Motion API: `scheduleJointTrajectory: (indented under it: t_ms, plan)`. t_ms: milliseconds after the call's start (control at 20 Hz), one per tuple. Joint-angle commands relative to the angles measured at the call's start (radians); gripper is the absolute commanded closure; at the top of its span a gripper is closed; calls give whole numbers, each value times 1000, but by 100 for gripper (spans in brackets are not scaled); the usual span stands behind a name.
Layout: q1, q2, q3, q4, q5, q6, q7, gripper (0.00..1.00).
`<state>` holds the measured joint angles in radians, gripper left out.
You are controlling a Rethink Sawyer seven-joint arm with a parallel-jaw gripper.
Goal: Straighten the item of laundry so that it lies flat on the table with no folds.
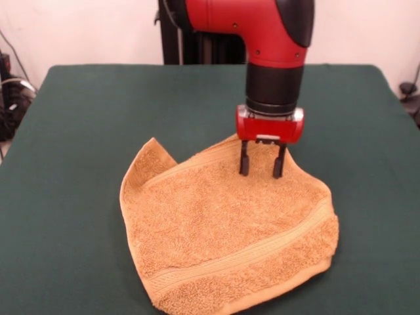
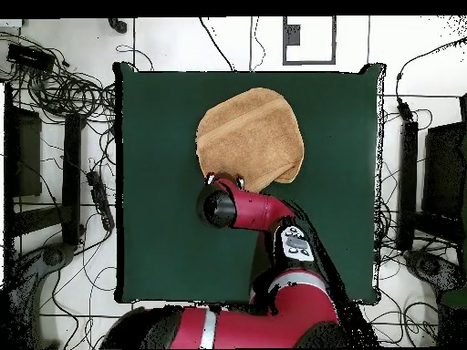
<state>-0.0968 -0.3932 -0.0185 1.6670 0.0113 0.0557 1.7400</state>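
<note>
Plain white wall [image 1: 98, 29] behind — pale floor [image 2: 64, 301] all round. Black cables [image 2: 68, 91] strewn over floor, thickest on one side. Dark equipment racks [image 2: 23, 155] at both sides.

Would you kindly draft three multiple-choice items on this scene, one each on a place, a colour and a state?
1. Where does the gripper stand?
A. over the towel's edge nearest the robot
B. beside the towel, over bare table
C. off the table

2. What colour is the table?
A. white
B. dark green
C. red

3. How does the towel lie?
A. rolled up
B. hanging off the table
C. spread out, one corner raised

Key: 1 A, the fingertips meet the towel's far edge in the front view; 2 B, green cloth surrounds the towel; 3 C, one corner peaks upward.
</note>
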Motion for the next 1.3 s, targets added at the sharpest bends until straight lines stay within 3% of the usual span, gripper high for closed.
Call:
scheduleJointTrajectory:
  t_ms: [50,300,700,1000,1300]
  plan:
    - [89,9,14,138,121,39,322,0]
    - [84,31,11,128,145,36,281,0]
    - [101,-57,-9,190,182,98,266,0]
    - [37,36,36,144,157,29,219,0]
    - [35,30,24,170,149,22,223,0]
